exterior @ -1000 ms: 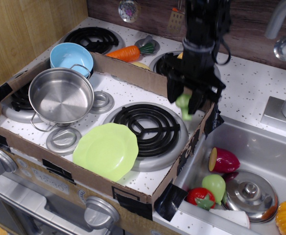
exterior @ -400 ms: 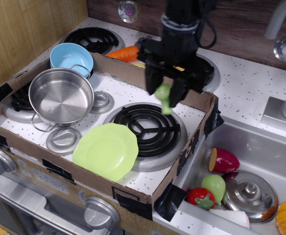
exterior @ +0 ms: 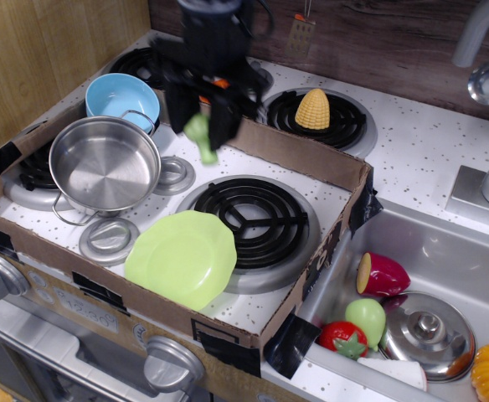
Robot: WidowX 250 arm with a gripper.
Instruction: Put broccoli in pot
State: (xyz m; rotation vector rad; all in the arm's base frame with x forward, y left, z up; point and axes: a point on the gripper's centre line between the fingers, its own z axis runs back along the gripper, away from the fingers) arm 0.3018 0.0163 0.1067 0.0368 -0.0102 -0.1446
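My gripper (exterior: 201,126) hangs above the back of the cardboard tray and is shut on the broccoli (exterior: 201,136), a small light green lumpy toy with its pale stalk pointing down. It is held in the air, just right of the pot. The pot (exterior: 105,165) is a shiny round steel pot with wire loop handles, standing at the left of the tray, with nothing inside it.
A light blue bowl (exterior: 121,97) sits behind the pot. A lime green plate (exterior: 182,257) lies at the tray's front, beside a black burner (exterior: 249,216). Corn (exterior: 314,109) rests on the back burner. The sink (exterior: 470,260) at right holds toy fruit and a steel lid (exterior: 427,334).
My gripper has carried the broccoli leftward, from over the tray's right wall to a spot near the pot.
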